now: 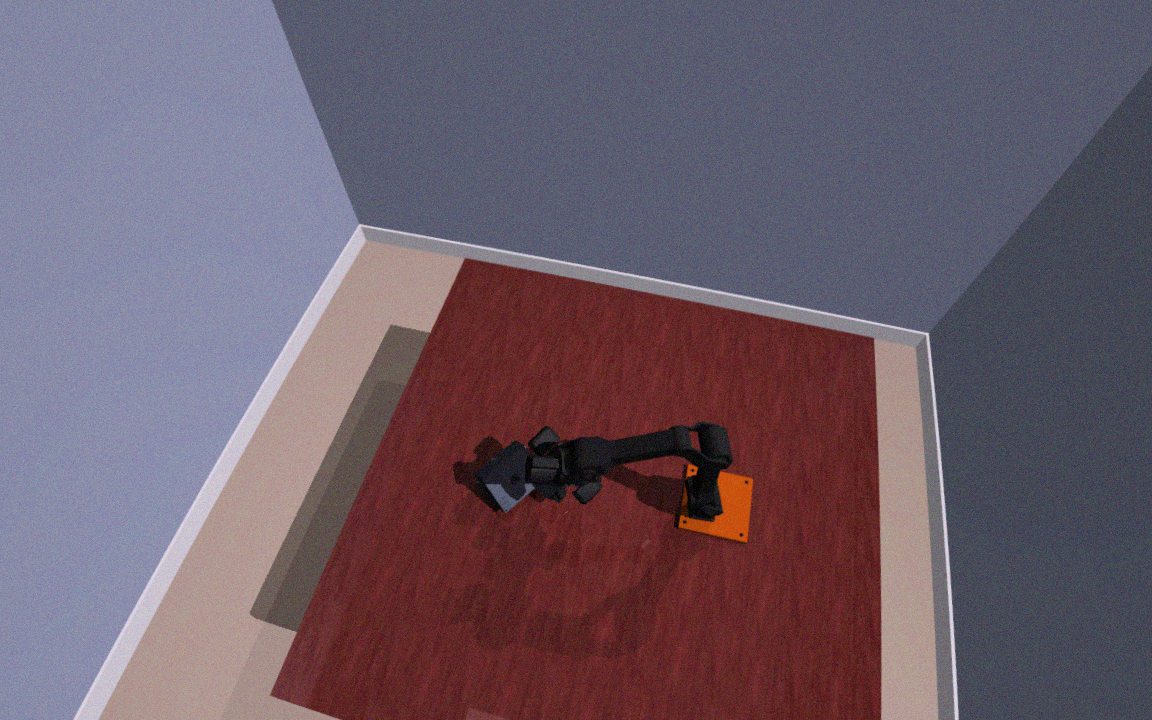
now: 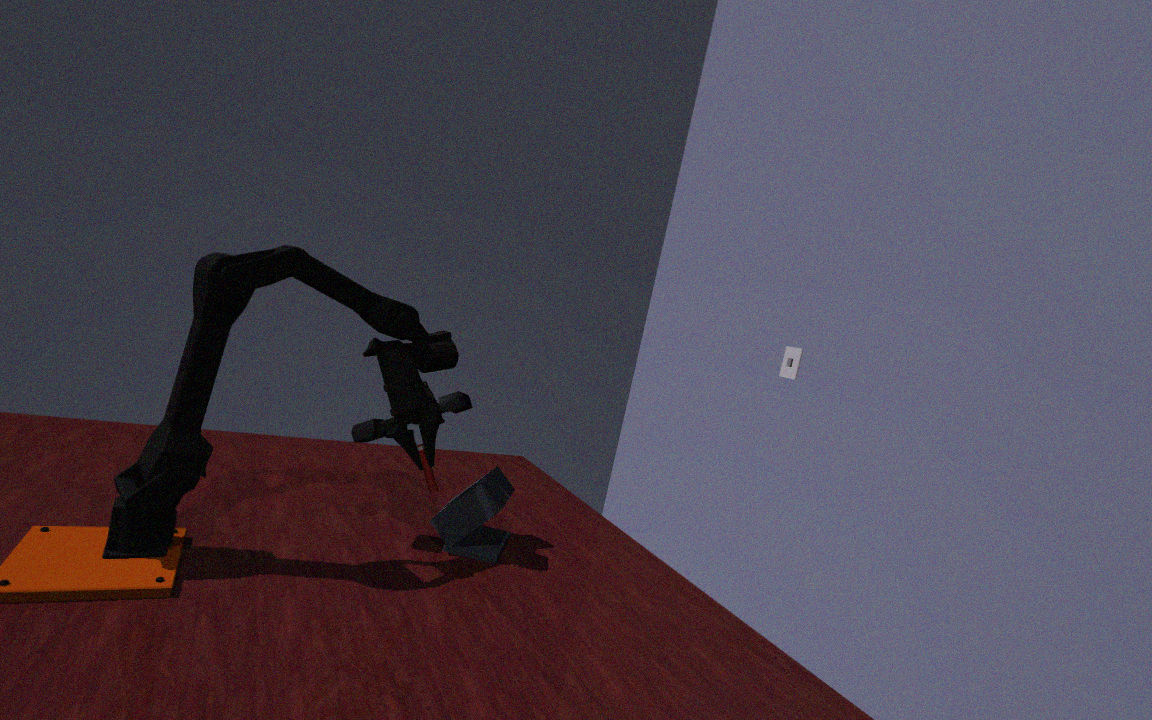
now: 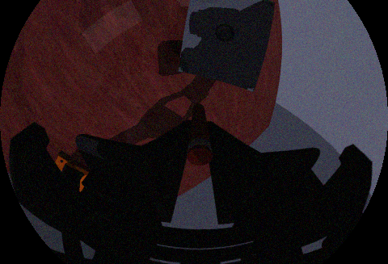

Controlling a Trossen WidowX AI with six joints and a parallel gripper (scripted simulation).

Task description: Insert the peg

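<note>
A red round peg is held between the fingertips of my gripper, which is shut on it. The peg is tilted a little, its lower end pointing down toward the sloped panel. The grey sloped panel stands just beyond the peg, with a gap between them in the exterior view. Its round hole shows in the wrist view, in shadow, above the fingers. In the top view the peg is hidden under the arm.
The arm's orange base plate lies on the dark red table. The panel stands on a grey foot left of the table's centre in the top view. Shadows of the arm fall across the table and panel.
</note>
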